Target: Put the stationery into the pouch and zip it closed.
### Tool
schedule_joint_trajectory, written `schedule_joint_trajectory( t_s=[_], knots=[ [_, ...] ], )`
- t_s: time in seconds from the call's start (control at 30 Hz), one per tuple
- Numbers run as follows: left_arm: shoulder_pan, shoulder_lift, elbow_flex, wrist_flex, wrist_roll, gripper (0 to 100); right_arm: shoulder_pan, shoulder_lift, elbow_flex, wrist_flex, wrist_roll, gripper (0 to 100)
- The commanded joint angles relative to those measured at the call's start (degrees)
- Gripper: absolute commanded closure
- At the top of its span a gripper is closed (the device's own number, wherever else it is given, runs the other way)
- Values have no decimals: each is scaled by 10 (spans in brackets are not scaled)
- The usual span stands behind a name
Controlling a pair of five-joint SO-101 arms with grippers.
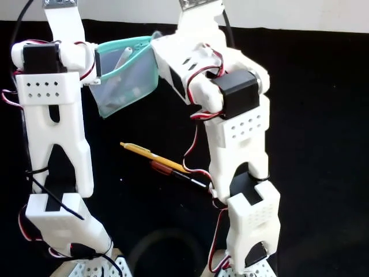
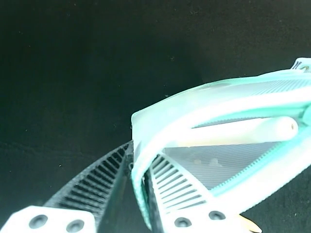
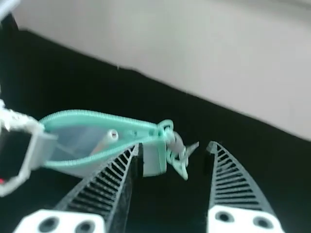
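Pouch hangs in the air at the table's 11 o'clock, strung between the two arms with its mouth up and unzipped. The left gripper is clamped on the end wall at the pouch's 9 o'clock side, one finger outside and one seemingly inside the mouth. A white pen lies slantwise inside, seen through the clear wall.

The right gripper is at the pouch's 3 o'clock end with its jaws wide, holding nothing. The zip pull dangles in the gap between them, touching neither finger as far as I can tell.

Down on the table, toward 6 o'clock from the pouch, two pens are not yet packed. A yellow pen lies on a 10-to-4 line, and a red pen runs alongside it from about its middle.

With one pen in and two out, I judge the filling step only part done, so zipping now would be too soon. The next move calls for the right arm to back off from the zip end and drop toward 6 o'clock. There it should close on one pen near its middle, probably the yellow one, which lies clearer of the arm's own cable. The left grip must hold the mouth open and level meanwhile. The pens lie almost touching, so wide jaws could nudge the second one away.
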Motion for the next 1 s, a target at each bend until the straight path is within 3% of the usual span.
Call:
schedule_joint_trajectory(
  t_s=[0.0,0.6,0.97],
  knots=[
    [5,-7,-25,7,7,994,9,-9,-7,45,3,793],
    [26,-7,-72,9,-45,994,142,-8,-2,67,6,854],
    [27,-8,-89,13,-61,994,160,-9,136,66,7,854]
  ],
)
